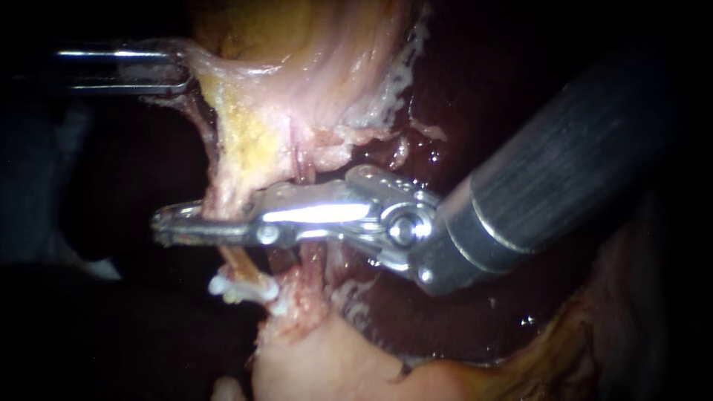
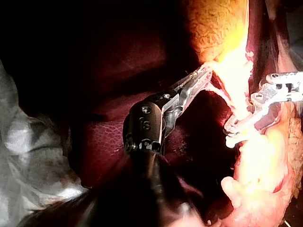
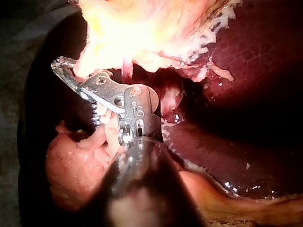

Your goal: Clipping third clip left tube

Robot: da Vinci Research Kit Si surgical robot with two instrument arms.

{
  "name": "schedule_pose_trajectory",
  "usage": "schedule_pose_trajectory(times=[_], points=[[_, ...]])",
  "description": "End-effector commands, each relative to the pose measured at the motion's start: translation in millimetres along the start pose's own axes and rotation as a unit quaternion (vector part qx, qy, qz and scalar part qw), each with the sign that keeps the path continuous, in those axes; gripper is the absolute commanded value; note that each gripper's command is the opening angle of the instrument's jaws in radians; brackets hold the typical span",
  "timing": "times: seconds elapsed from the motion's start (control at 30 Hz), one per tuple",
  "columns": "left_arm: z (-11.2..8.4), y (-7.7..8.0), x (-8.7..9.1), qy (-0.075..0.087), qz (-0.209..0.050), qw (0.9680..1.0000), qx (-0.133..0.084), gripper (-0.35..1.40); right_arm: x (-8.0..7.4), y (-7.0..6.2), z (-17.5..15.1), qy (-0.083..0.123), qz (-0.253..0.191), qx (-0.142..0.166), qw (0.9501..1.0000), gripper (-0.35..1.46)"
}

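Your right instrument (image 1: 167, 225): pincer clamped across left tube (image 1: 239, 260), just above two white clips (image 1: 245, 288). Left instrument (image 1: 178, 68): pincer clamped on tissue (image 1: 223, 70). Liver (image 1: 460, 319) behind.

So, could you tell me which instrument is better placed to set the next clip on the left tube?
The right instrument: its tip lies across the left tube, just above the white clips. The left instrument is occupied, jaws shut on tissue well away from the tube.
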Motion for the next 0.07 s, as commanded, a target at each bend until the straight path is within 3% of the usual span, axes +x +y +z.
schedule_pose_trajectory(times=[0.03,0.07], points=[[0.0,0.0,0.0,0.0,0.0,1.0,0.0,-0.35,0.0,0.0,-0.1,0.0,0.0,0.0,1.0,-0.35],[0.0,0.0,0.0,0.0,0.0,1.0,0.0,-0.35,0.0,0.0,-0.1,0.0,0.0,0.0,1.0,-0.35]])
